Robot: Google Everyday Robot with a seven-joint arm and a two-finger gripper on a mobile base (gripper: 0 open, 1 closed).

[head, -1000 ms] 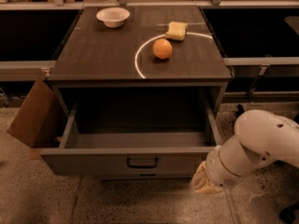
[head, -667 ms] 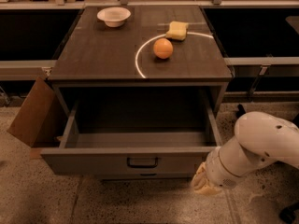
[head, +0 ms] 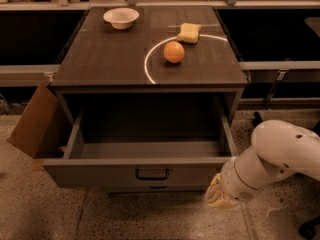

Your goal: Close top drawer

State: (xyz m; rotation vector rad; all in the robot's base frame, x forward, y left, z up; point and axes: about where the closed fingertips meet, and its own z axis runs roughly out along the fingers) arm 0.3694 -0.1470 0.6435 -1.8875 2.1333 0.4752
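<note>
- Floor (head: 50, 214): we see speckled stone under everything, nearest to us.
- Table (head: 100, 59): a dark-topped grey cabinet in the middle of the scene. On its top it carries a bowl, an orange and a sponge, and a thin white arc (head: 148, 64) is drawn there.
- Top drawer (head: 100, 175): pulled well out toward the near side. We look down into its bare grey inside, and its front panel faces us low in the view.
- Arm (head: 285, 151): a white, rounded arm comes in from the right edge and reaches down and left toward the near right corner of the drawer.
- Cardboard box (head: 35, 124): it stands on the floor against the left side of the cabinet, with a flap tilted outward.
- Gripper (head: 218, 194): low at the near right corner of the drawer front, just beside it. It is pressed together; we cannot tell whether it touches the panel.
- Bowl (head: 121, 18): white, at the far left of the top.
- Orange (head: 174, 52): right of centre, inside the arc.
- Sponge (head: 189, 32): yellow, just beyond the orange, on the arc's far end.
- Handle (head: 152, 174): a small black loop at the centre of the drawer front, well left of the gripper.
</note>
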